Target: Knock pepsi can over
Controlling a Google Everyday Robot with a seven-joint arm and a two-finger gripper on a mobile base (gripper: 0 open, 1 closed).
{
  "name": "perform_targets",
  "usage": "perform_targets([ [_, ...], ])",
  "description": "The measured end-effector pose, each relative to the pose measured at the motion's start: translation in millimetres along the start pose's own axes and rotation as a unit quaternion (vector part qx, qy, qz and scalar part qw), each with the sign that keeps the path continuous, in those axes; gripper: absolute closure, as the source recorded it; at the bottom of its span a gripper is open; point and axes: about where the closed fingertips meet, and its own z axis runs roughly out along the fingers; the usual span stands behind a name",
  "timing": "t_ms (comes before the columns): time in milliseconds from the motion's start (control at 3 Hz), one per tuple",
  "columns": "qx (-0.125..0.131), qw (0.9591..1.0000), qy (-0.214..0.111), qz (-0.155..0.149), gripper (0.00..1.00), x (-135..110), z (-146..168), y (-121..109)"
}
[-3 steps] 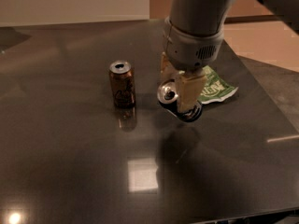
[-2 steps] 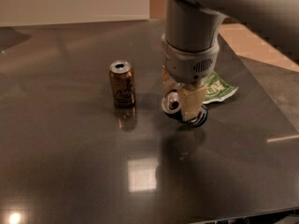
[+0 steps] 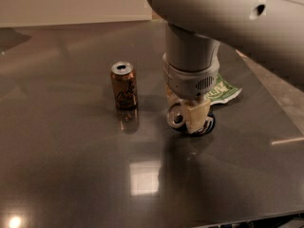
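On the dark glossy table [image 3: 57, 165], right of centre, the gripper [image 3: 190, 120] sits low over the pepsi can [image 3: 208, 125], touching or all but touching it. Whether it is clamped on the can or standing wide I cannot tell. Only part of the can shows: a silver rim on the left, and dark blue with white markings on the right below the cream gripper parts. None of the markings is legible. It looks tipped rather than upright, though most of it is hidden. A copper-brown can [image 3: 125, 87] stands upright to the left, apart from the gripper, with a pale script logo I cannot read. A green packet [image 3: 227, 90] with white lettering, also unreadable, lies just behind the gripper and is partly covered by the grey arm [image 3: 190, 56]. The table's far edge meets a pale wall [image 3: 71, 4], and its right edge runs diagonally down the right side. Broad tabletop lies between the pepsi can and the near edge, carrying a square light reflection [image 3: 144, 177]. Compared with a second ago, the gripper and pepsi can have shifted toward the near edge, the arm hides more of the packet, and the brown can has not moved.
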Motion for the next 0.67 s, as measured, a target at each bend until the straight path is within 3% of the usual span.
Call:
perform_targets([
  [333,0.01,1.0,-0.001,0.0,0.13,-1.3,-1.4,-4.4],
  [667,0.018,0.9998,-0.002,0.0,0.0,-2.4,-2.5,-7.7],
])
